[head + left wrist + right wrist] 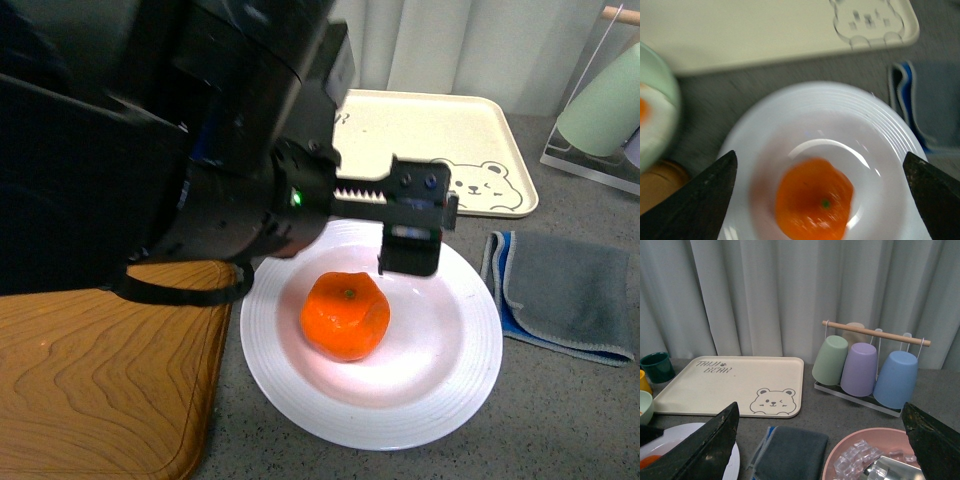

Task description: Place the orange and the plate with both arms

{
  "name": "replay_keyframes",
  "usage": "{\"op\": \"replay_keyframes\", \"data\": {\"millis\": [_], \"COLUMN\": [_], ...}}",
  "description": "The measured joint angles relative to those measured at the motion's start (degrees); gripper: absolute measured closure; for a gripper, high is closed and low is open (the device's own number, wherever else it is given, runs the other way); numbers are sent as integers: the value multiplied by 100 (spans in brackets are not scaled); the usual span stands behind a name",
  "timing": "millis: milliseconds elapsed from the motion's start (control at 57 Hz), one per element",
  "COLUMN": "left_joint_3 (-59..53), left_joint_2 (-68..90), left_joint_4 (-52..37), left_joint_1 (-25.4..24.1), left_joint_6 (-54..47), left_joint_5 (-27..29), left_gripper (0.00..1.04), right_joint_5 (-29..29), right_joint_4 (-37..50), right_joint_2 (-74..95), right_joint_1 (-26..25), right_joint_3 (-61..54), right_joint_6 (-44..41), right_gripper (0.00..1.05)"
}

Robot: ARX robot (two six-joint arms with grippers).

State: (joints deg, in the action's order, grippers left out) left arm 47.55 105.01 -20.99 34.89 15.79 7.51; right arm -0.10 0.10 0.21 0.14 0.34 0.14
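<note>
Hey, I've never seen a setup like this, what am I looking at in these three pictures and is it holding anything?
It is a two-armed robot at a grey table. The front view comes from its body: the left arm's gripper hovers above an orange resting on a white plate. The other two pictures come from cameras on each wrist, with the dark wedges being open jaws. Nothing is held. Also there: a bear tray, a grey cloth, a wooden board, and hanging cups.

orange (pixel 345 316): bright, slightly flattened, green stem dot up, resting in the plate's well toward 9 o'clock.
plate (pixel 440 390): white, glossy, ridged rim, flat on counter (pixel 560 420).
</note>
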Motion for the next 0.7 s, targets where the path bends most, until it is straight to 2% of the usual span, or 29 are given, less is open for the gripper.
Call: {"op": "replay_keyframes", "data": {"millis": [35, 105, 158, 228, 351, 491, 702], "left_joint_3": [-345, -1025, -1735, -2448, -3191, -3639, -4221], "left_joint_2": [-22, -61, -267, -872, -1731, -2780, -4100], "left_joint_4": [-1130, -2918, -4201, -5104, -5084, -4347, -3650], "left_joint_1": [-2, -105, -334, -750, -1193, -1637, -2243], "left_joint_6": [-280, -802, -1134, -1333, -1453, -1493, -1532], "left_joint_5": [855, 1858, 2131, 1965, 1478, 1058, 474], "left_gripper": [14, 25, 36, 52, 75, 100, 101], "right_joint_5": [2, -11, 4, 4, -7, 2, -2], "right_joint_4": [0, 0, 0, 0, 0, 0, 0], "right_joint_2": [0, 0, 0, 0, 0, 0, 0], "right_joint_1": [0, 0, 0, 0, 0, 0, 0], "right_joint_3": [0, 0, 0, 0, 0, 0, 0], "right_joint_6": [0, -2, -2, 0, 0, 0, -2], "right_gripper": [9, 9, 9, 9, 9, 9, 9]}}
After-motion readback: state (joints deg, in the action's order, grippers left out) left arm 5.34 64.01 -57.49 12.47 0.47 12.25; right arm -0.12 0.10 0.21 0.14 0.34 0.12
